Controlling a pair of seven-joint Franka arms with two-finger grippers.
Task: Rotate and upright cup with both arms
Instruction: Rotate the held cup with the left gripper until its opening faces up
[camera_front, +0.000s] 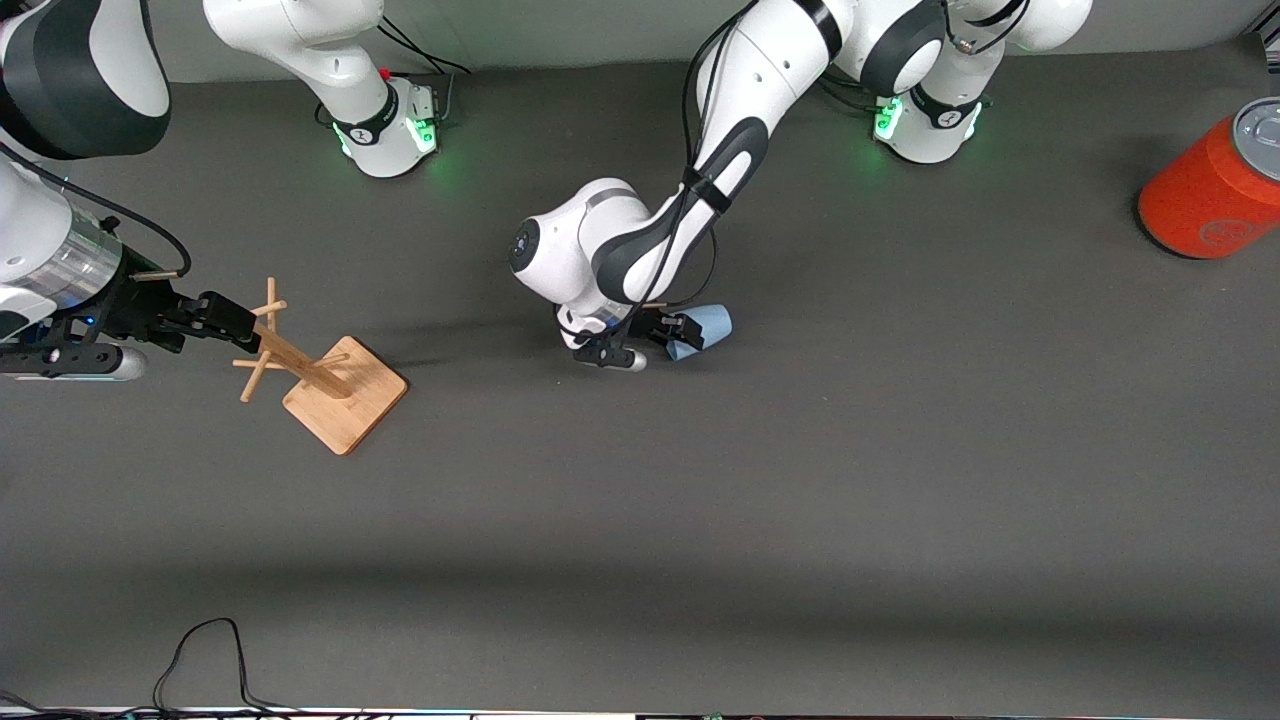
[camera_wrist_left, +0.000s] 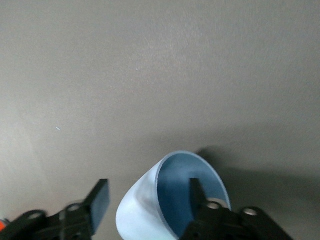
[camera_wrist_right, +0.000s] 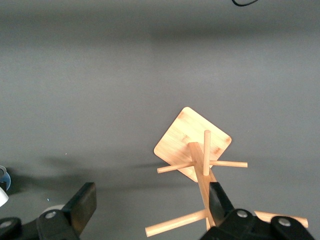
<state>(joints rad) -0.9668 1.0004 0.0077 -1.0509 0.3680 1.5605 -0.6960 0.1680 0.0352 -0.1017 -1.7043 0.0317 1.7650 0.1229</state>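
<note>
You saw a dark grey table (camera_front: 900, 480) filling the view, evenly lit. A pale wall strip (camera_front: 560, 25) ran along its top edge. A black cable (camera_front: 210, 660) looped at the near edge.

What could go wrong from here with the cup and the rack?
The left gripper straddles only the wall of the cup, one finger inside the mouth and one outside; such a thin hold could let the cup twist or slip as it is turned. The right gripper hangs open right by the post of the peg rack, so a small move might knock the rack over.
</note>
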